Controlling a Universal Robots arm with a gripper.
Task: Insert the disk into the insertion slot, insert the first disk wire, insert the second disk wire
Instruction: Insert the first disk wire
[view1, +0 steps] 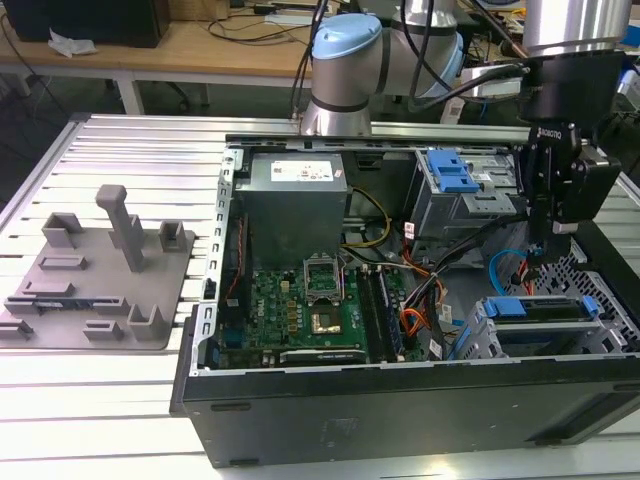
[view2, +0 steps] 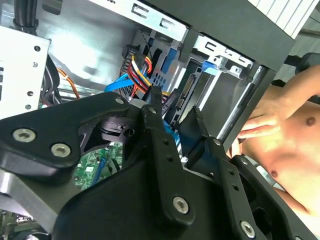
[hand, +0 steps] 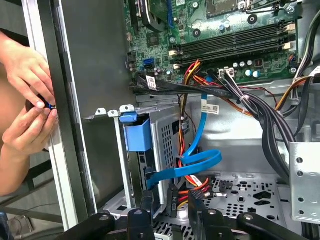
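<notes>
Robotics lab, slotted aluminium table (view1: 130, 140), open computer case (view1: 400, 410), cluttered workbench (view1: 200, 45) behind

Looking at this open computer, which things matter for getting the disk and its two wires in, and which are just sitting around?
Part of the job:
disk
insertion slot
first disk wire, blue
second disk wire, red-orange
gripper

Just lying about:
motherboard
power supply
taller bay with blue latch
grey fixture plate outside the case
person's hand
</notes>
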